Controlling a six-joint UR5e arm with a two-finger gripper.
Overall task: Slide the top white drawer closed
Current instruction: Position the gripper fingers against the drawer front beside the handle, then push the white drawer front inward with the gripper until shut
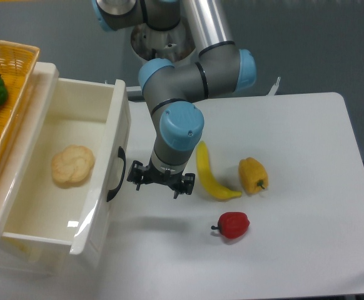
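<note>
the gripper (161, 183) hangs just beside the top white drawer (75, 181) (fingers spread, holding nothing), placed to push its front.

view: single fixed camera | position: high, front | facing: down onto table (307, 250)

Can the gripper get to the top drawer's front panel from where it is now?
Probably yes. The gripper hangs just beside the top white drawer, near its black handle, with nothing between; the banana lies on its far side.
</note>
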